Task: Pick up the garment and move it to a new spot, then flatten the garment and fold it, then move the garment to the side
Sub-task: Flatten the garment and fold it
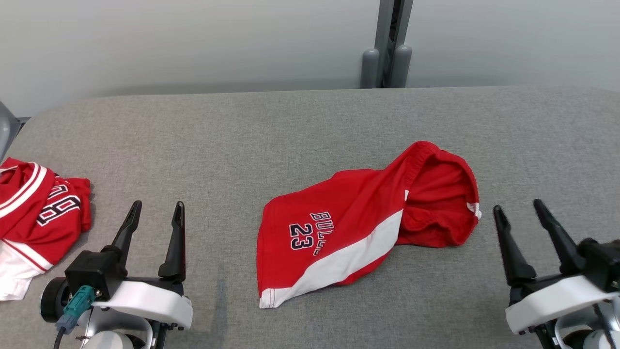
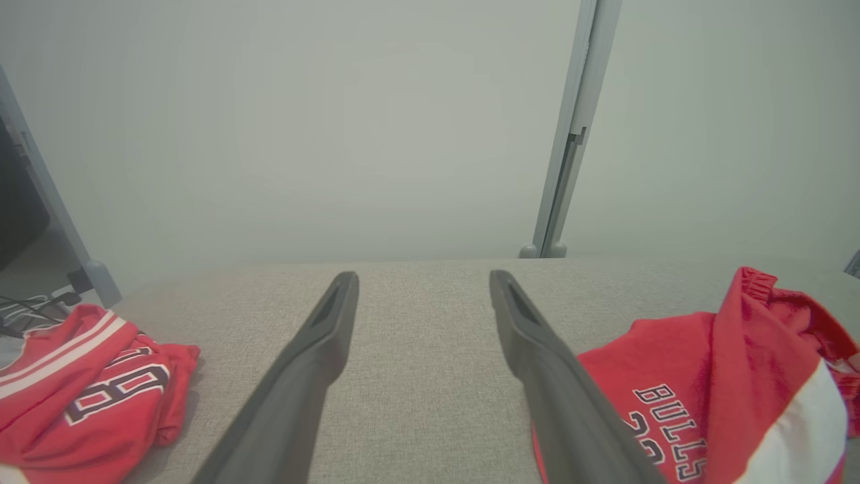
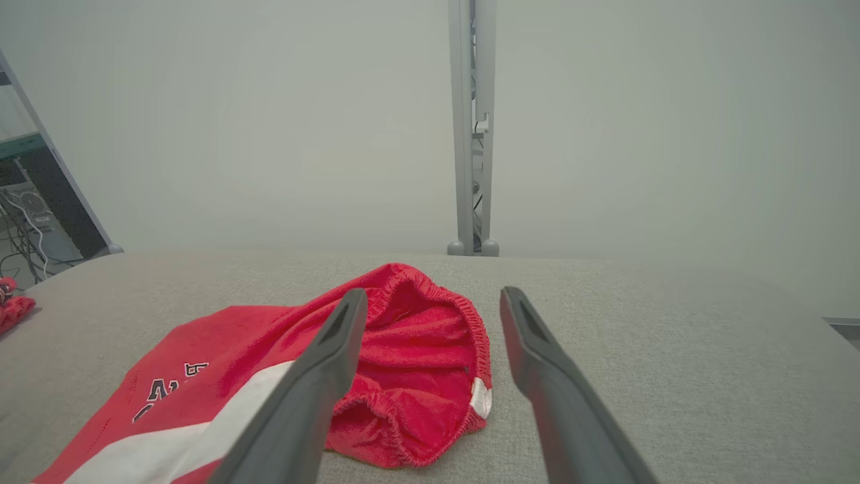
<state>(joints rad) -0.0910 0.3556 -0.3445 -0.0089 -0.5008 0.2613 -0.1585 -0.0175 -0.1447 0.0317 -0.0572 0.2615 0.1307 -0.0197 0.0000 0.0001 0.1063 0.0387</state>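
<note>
The garment [image 1: 358, 218] is a pair of red shorts with a white stripe and dark "BULLS 23" lettering, lying crumpled in the middle of the grey table [image 1: 290, 126], its elastic waistband gaping open at the right end. It also lies at the lower right of the left wrist view [image 2: 712, 396] and between the fingers' line of sight in the right wrist view [image 3: 403, 349]. My left gripper [image 1: 157, 208] stands open near the front edge, left of the shorts and apart from them. My right gripper [image 1: 520, 206] stands open just right of the waistband, holding nothing.
A second red and white garment [image 1: 34, 213] with a number on it lies bunched at the table's left edge, also seen in the left wrist view [image 2: 87, 383]. A grey upright post [image 1: 387, 48] stands behind the table against a pale wall.
</note>
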